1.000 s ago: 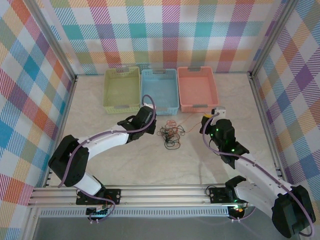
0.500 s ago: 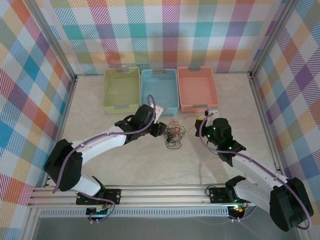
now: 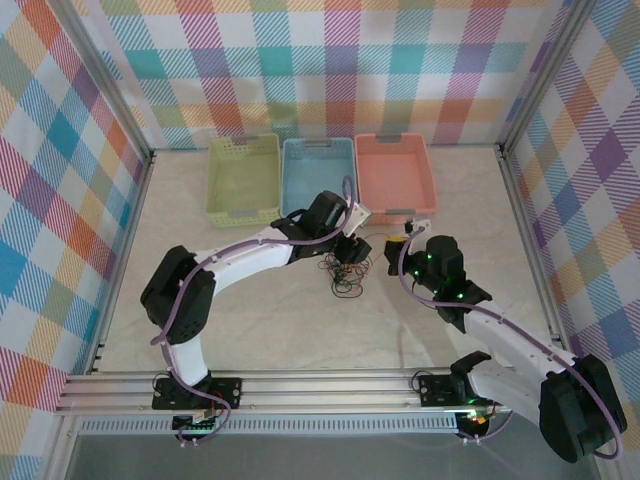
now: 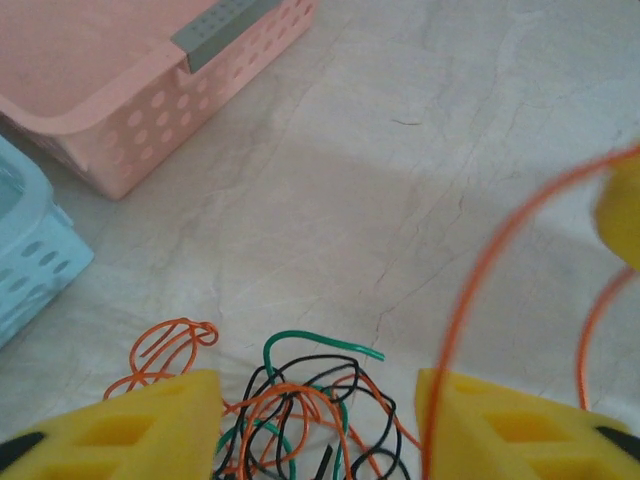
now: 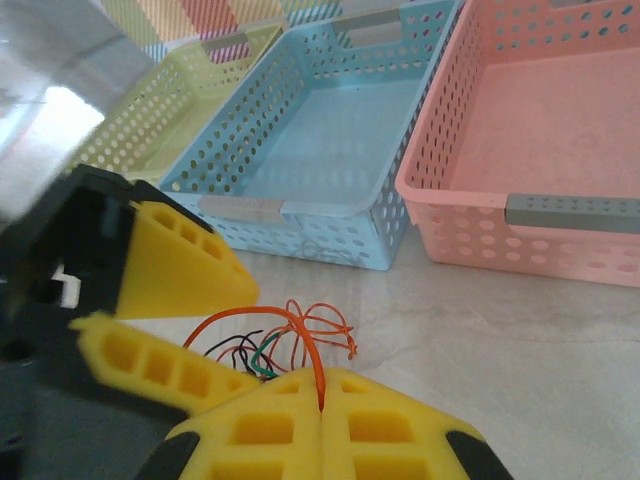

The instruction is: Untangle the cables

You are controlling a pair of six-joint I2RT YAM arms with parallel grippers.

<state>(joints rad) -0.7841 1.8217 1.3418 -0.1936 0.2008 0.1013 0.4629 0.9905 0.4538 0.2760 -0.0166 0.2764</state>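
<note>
Two white arms bolted at the near edge of a pale, marble-patterned table [image 3: 260,330] reach toward the middle of the work surface. The right gripper [image 3: 399,242] has its yellow fingers pressed together on an orange cable [image 5: 312,350]. On the right wrist camera this cable enters the seam between the fingertips and arcs back over toward the heap.

Just to its left, and apart from it, the left gripper [image 3: 352,251] stands at the far edge of the cables [image 3: 343,270] with its jaws spread and nothing clamped. On the left wrist camera its two yellow fingers [image 4: 150,425] straddle the tangle, and black, orange and green strands lie loose in the gap between them.

The cables sit in one knotted bunch on the bare tabletop, just in front of the blue and pink baskets and touching neither. A green strand [image 4: 325,340] pokes out of the bunch's far side. A small orange loop [image 4: 170,345] lies to the left of that strand, and a long, blurred orange arc [image 4: 480,265] rises on the right.

Beyond the tangle, three perforated plastic baskets stand side by side: a green basket [image 3: 215,180] on the left, a blue basket [image 3: 287,180] in the middle and a pink basket [image 3: 430,185] on the right. A grey strip shows on the near rims of the blue and pink ones. Behind them, plaid panels [image 3: 340,70] in bright colours wall in the workspace.
</note>
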